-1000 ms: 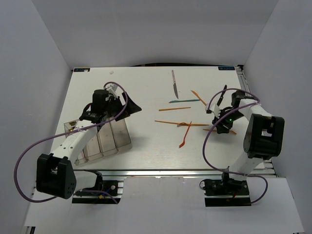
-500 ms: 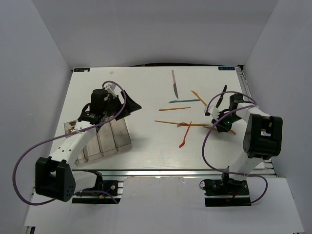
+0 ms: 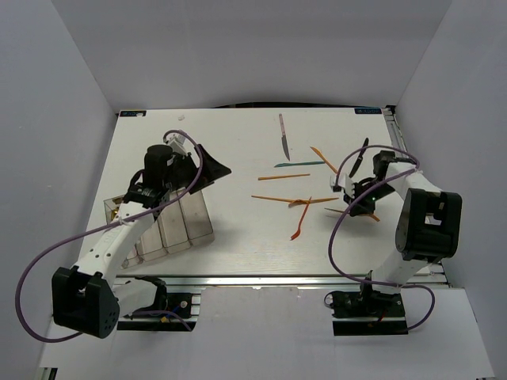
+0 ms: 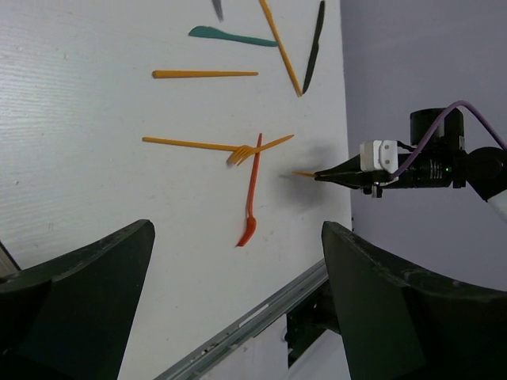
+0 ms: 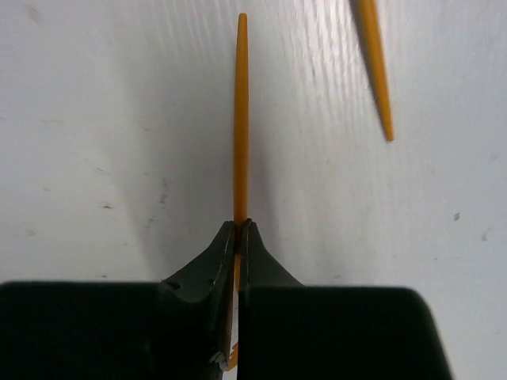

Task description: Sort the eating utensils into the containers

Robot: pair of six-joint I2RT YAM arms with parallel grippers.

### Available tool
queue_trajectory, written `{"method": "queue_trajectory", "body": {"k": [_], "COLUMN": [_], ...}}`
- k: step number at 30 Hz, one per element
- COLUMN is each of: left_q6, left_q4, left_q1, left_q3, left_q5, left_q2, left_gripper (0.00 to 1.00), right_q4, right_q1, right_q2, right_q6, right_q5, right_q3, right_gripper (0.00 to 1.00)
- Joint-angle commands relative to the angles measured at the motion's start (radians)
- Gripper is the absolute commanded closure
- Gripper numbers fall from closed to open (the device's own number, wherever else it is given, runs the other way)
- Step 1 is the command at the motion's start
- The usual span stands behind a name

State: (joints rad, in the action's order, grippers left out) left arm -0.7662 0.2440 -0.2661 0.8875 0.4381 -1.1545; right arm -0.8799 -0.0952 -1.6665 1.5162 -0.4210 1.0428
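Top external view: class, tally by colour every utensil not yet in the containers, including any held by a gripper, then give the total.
Orange utensils: 6, counting the stick pinched in the right gripper
Teal knife: 1
Black utensil: 1
Dark-bladed knife: 1
Total: 9

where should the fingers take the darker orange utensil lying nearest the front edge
Take the darker orange utensil on the bare near half of its handle, just above the widened end, coming straight down with fingers either side of its thin width. It lies flat on the table, so nothing fits underneath, and its far tip crosses an orange fork.
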Motion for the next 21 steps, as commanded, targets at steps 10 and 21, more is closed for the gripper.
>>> {"method": "queue_trajectory", "body": {"k": [10,21], "left_q6": [-0.211,-0.185], "left_q4": [-0.460,-0.448], "left_q1": [-0.022,-0.093], "left_q3": [-0.131,-0.021], "left_q5": [-0.028,-0.179], "left_q2": [0.101,-0.042], "left_gripper": [0.07,0.08], "right_q4": [-0.014,0.490], "right_q1": [0.279,0.575], "right_q2": [-0.088,-0.203], "right_q6": [-0.786,-1.614], "right_q5": [-0.502,-0.521], "right_q3": [0.474,0.640], "right_gripper": [1.00,1.00]}}
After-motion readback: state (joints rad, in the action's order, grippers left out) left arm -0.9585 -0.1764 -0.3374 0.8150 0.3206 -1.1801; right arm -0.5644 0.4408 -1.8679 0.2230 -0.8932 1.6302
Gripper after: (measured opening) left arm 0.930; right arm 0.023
